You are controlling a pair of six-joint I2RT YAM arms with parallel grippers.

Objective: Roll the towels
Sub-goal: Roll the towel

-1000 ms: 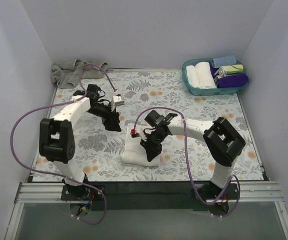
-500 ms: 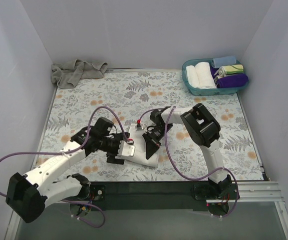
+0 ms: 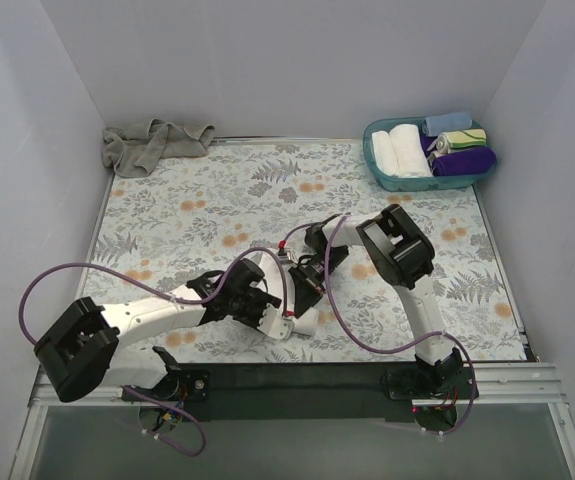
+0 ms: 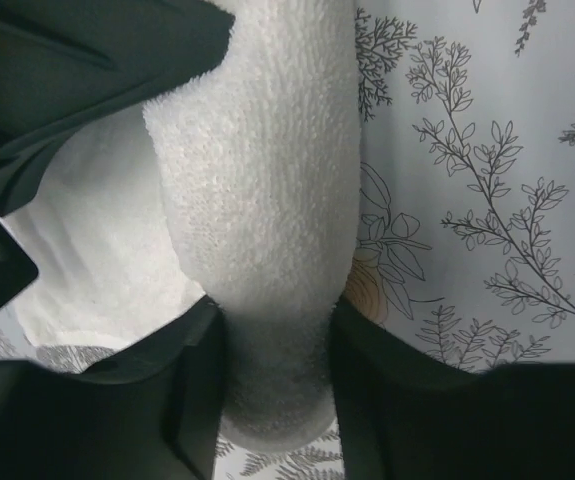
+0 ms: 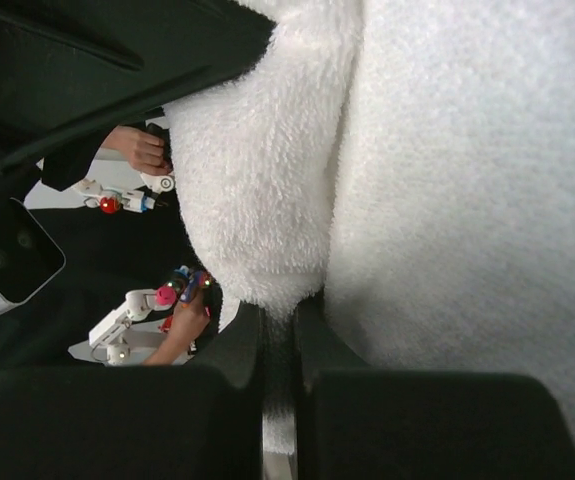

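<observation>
Top external high above the near edge, looking down on the floral table [image 3: 167,200], wrist cameras close (nearly touching) on the white towel [image 4: 267,200], shared by all.

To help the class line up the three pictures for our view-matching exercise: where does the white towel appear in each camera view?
Top external: the white towel lies low centre, mostly hidden under both arms' ends.
Left wrist: the white towel runs as a roll down the middle.
Right wrist: the white towel fills the right half.
Shared landmark: the floral table cover, in top external and left wrist only.
</observation>
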